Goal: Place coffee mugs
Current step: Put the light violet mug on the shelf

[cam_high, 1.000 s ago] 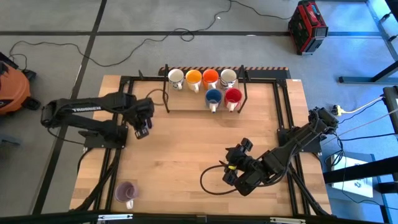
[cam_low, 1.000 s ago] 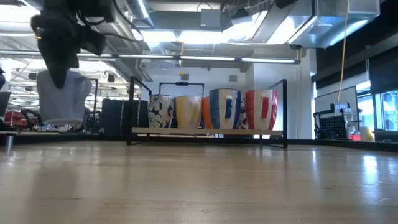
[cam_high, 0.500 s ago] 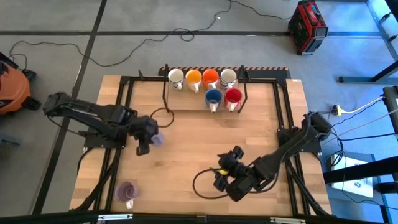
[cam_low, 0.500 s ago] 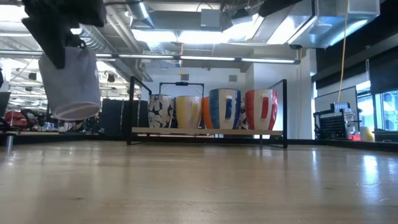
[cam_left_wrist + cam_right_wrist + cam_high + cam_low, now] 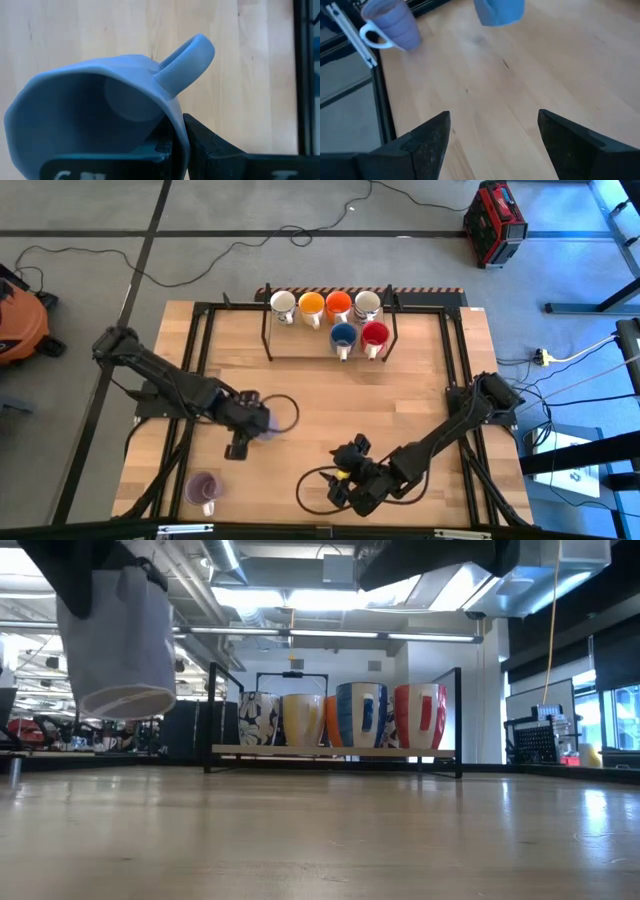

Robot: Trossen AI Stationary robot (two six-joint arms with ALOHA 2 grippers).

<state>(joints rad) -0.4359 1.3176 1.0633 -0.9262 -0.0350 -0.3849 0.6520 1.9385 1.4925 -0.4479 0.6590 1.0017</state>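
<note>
My left gripper [image 5: 247, 426] is shut on a pale purple coffee mug [image 5: 263, 418], which hangs above the table's left middle and shows high at the left in the low view [image 5: 120, 640]. A second pale purple mug [image 5: 203, 488] stands on its base near the front left corner [image 5: 390, 25]. Six more mugs stand in a rack [image 5: 300, 348] at the far edge, among them white [image 5: 283, 304], blue [image 5: 343, 335] and red [image 5: 375, 334]. My right gripper [image 5: 340, 480] hovers open over the front middle, its fingers [image 5: 420, 145] wide apart around nothing. My left gripper pinches the mug's wall at the rim [image 5: 176, 131], right beside the handle [image 5: 187, 57]. One finger is inside the mug and one [image 5: 210, 147] outside. The fingers come steeply from above. The mug hangs lifted clear of the table, mouth up and slightly tilted [image 5: 125, 700].
Black frame rails [image 5: 200, 370] run along the table's left and right sides. A dark cable loop [image 5: 315, 492] hangs by the right gripper. Bare wood [image 5: 360, 405] lies between the rack and both grippers.
My left gripper has carried the purple mug from the far left toward the near edge and the table's middle, rolling as it went; the mug stays lifted clear. My right gripper has sunk and moved toward the left and the near edge.
</note>
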